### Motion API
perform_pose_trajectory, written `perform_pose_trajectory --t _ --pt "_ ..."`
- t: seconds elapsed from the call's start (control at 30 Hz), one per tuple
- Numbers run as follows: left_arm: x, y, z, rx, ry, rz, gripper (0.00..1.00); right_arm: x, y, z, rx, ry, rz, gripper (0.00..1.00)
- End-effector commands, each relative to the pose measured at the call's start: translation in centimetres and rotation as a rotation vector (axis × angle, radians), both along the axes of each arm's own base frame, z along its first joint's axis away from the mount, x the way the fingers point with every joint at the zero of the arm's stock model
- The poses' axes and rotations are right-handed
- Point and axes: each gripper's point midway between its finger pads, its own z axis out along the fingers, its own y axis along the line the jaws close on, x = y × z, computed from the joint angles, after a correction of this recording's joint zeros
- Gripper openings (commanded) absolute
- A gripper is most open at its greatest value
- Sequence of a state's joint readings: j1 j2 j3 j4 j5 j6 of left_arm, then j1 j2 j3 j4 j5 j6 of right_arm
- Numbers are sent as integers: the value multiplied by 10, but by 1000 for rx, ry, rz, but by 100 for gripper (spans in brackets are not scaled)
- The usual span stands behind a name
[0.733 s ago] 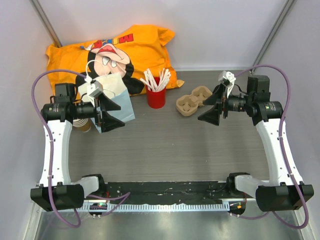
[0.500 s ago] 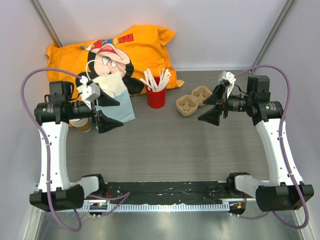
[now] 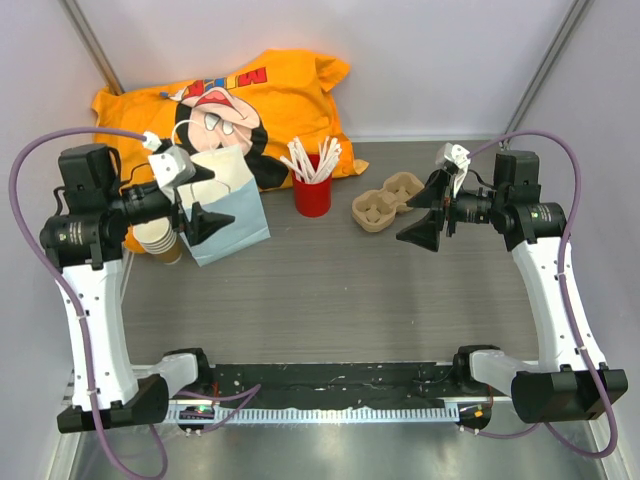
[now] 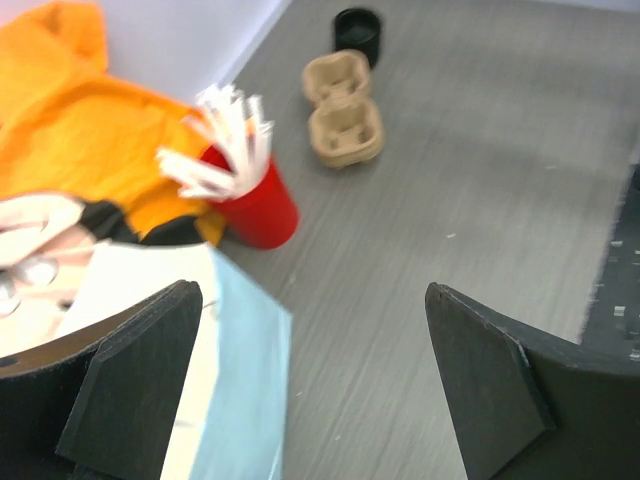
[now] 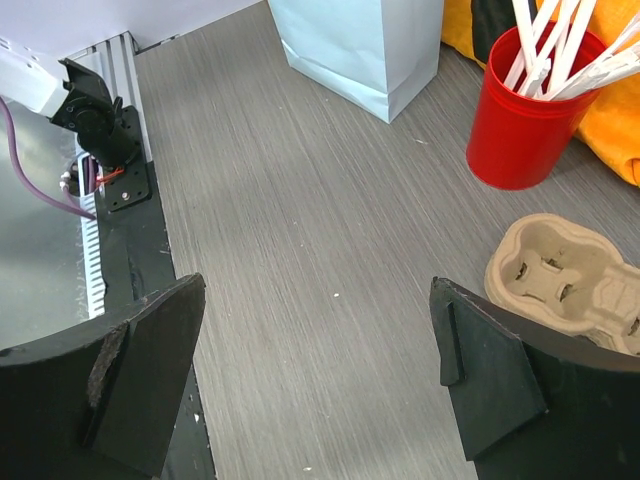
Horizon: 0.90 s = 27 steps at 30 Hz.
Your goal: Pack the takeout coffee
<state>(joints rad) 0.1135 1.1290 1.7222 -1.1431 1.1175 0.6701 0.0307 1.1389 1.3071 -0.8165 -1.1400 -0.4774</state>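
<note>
I am watching the left jaws hanging wide open with nothing between them, beside the top of the pale blue paper bag (image 3: 232, 205), which is standing upright on the table (image 3: 330, 290). The right jaws are also standing fully apart and empty, hovering above the table near the pulp cup carrier (image 3: 385, 203). The takeout coffee (image 4: 357, 28) is showing only in the left wrist view. It is sitting upright with its black lid on, at the far side of the table just beyond the carrier. I cannot tell whether the two are touching. In the top view the right jaws are hiding it. The red cup of white sticks (image 3: 312, 188) is standing between bag and carrier, against the orange printed bag (image 3: 270, 90). A stack of brown cups (image 3: 160, 240) is sitting left of the paper bag.
</note>
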Motion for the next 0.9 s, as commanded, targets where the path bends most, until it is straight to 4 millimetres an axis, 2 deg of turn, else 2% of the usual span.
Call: perform_pose_trajectory --t 0.0,0.17,0.4,0.67,0.73,0.87 --pt "48 32 -8 97 -49 209 100 0 -2 7 -9 -53 -5 100" --pt "67 48 -20 166 -74 273 96 1 -2 5 -11 -49 -3 100" --pt "84 60 -33 235 -90 309 75 0 -2 4 -13 -48 2 100" --pt "95 66 -59 274 -53 309 65 -1 -2 4 -14 -47 8 100" --pt "96 66 -63 274 -49 309 58 0 -2 2 -14 -40 9 99" --pt "97 65 -67 266 -37 298 37 0 -2 1 -17 -40 12 100"
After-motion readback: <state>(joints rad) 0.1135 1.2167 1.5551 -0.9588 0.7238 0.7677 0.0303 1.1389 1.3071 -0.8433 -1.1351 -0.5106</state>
